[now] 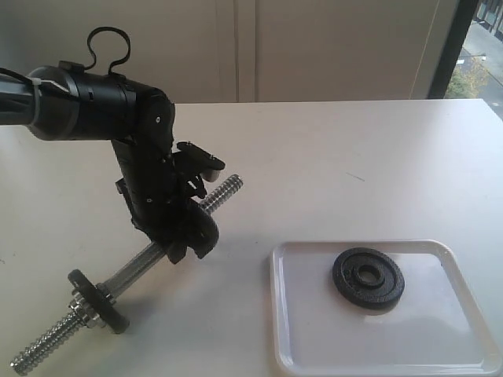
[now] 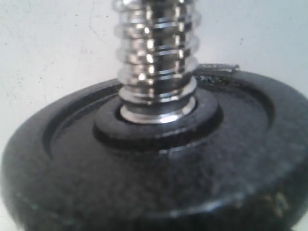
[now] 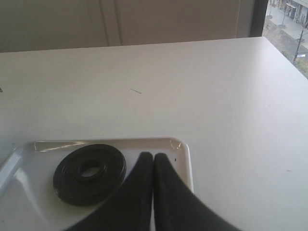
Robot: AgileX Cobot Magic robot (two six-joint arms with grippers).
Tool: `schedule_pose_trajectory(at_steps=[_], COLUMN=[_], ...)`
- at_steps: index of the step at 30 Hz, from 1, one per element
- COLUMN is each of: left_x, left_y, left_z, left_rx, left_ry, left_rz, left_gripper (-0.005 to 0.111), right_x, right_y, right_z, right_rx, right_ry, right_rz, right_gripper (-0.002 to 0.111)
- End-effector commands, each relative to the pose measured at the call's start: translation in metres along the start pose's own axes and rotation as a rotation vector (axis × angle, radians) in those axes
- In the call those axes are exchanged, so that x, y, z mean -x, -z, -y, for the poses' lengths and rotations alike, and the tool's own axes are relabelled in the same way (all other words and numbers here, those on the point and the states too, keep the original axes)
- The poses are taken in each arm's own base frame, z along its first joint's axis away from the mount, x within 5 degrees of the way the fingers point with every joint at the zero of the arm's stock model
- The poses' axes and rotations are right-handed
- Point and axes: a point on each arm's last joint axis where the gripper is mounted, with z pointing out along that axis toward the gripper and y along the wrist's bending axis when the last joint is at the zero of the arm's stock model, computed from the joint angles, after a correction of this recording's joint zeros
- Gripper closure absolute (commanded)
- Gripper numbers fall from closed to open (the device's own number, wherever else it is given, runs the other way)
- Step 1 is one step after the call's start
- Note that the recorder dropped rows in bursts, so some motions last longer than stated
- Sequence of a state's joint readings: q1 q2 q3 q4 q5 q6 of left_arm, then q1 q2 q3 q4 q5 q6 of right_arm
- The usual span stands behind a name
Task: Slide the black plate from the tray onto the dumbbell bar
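Observation:
The chrome dumbbell bar (image 1: 134, 271) slants across the table, its threaded tip (image 1: 228, 188) pointing up and right. In the left wrist view a black plate (image 2: 159, 183) fills the picture, with the threaded bar (image 2: 156, 48) running through its centre hole. My left gripper (image 1: 196, 232) is on the bar at that plate, shut on its rim; the fingers are hidden in the wrist view. The white tray (image 1: 464, 267) lies at the right. My right gripper (image 3: 153, 156) hangs shut and empty above the tray (image 3: 178, 149).
Another black disc (image 1: 368, 279) lies flat in the tray, just beside the right fingertips in the right wrist view (image 3: 89, 173). A further black disc (image 1: 98, 301) sits on the bar's lower end against a chrome collar nut (image 1: 82, 312). White table (image 1: 354, 157) all round.

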State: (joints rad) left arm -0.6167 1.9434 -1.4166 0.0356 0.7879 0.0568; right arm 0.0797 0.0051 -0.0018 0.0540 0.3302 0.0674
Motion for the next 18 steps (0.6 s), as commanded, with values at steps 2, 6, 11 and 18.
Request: schedule_pose_trajectory(at_steps=[2,6,11,18], left_x=[-0.005,-0.006,-0.007,-0.015], left_y=[0.025,0.030,0.032,0.016], left_z=[0.006,0.006,0.010,0.016], left_rx=[-0.033,-0.030,-0.065,-0.111], left_ry=[-0.065,-0.099,-0.129,-0.158], left_rz=[0.004,0.016,0.030,0.039], left_gripper=[0.107,0.107,0.107,0.107], right_x=[0.001,0.001,0.001,0.001], right_y=[0.000,0.000,0.000,0.000], right_z=[0.000,0.000,0.000,0.000], right_rx=[0.001,0.001,0.002,0.002], right_ry=[0.009,0.009,0.007,0.007], right_rz=[0.017,0.017,0.017,0.017], right_gripper=[0.108,0.108,0.108,0.108])
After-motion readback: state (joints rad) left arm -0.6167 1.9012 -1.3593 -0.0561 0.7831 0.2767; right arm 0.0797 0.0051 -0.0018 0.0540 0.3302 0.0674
